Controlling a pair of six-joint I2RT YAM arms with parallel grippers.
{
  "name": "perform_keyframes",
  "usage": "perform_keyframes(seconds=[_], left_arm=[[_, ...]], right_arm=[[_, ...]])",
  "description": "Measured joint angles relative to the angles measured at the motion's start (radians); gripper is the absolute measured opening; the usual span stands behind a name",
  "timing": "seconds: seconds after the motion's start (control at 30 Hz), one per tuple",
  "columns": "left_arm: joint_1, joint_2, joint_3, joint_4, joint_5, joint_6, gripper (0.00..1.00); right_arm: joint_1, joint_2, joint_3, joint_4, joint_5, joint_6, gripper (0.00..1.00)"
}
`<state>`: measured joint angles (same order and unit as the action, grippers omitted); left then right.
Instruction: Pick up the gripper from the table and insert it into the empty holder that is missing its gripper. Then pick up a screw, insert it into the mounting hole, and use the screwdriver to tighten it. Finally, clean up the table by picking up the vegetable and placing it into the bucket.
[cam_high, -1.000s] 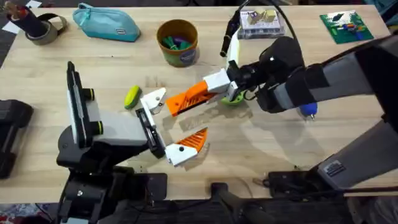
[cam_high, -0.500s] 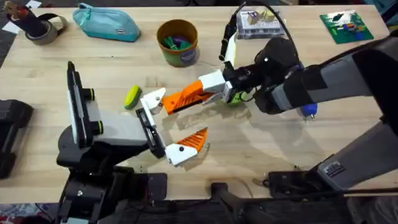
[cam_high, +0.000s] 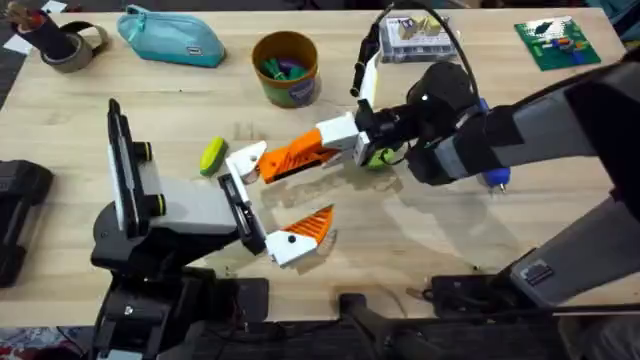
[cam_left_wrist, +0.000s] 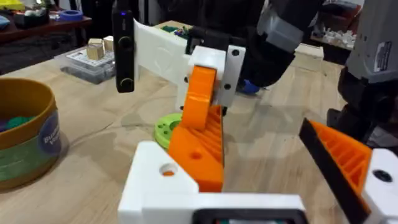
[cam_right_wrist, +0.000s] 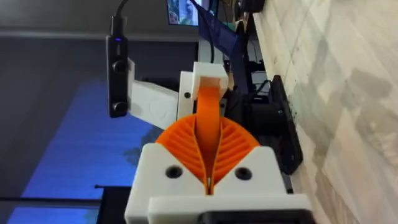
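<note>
At the middle of the worktop (cam_high: 420, 250), the right gripper (cam_high: 300, 157) is reaching in from the right with its jaws clamped on the gripper (cam_high: 292, 158), the loose orange finger, and is holding it level above the wood. The orange tip is meeting the holder (cam_high: 245, 158), the plain white bracket at the upper tip of the left arm; in the left wrist view the gripper (cam_left_wrist: 200, 127) is resting against the holder (cam_left_wrist: 158, 180) beside its round mounting hole, though full seating cannot be confirmed. The left gripper (cam_high: 272, 205) is standing with its jaws apart, its other tip carrying an orange finger (cam_high: 310, 227) on a dotted white base. The vegetable (cam_high: 212, 156), yellow-green, is lying on the worktop just left of the holder. The bucket (cam_high: 286, 68) is standing farther back, well apart from both grippers, with coloured items inside. A green disc (cam_high: 377, 157) is lying under the right wrist, and a teal pouch (cam_high: 172, 37) is lying at the far left.
</note>
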<state>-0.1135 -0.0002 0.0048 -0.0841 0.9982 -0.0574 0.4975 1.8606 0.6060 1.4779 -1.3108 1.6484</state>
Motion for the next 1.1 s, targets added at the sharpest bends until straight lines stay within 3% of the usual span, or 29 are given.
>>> perform_keyframes(seconds=[0.47,1.1], left_arm=[[0.000,0.000,0.000,0.002,-0.016,0.001,0.986],[0.007,0.000,0.000,0.002,-0.032,-0.004,0.986]], right_arm=[[0.064,0.000,0.000,-0.021,0.136,-0.030,0.019],[0.087,0.000,0.060,-0.148,0.134,-0.087,0.019]])
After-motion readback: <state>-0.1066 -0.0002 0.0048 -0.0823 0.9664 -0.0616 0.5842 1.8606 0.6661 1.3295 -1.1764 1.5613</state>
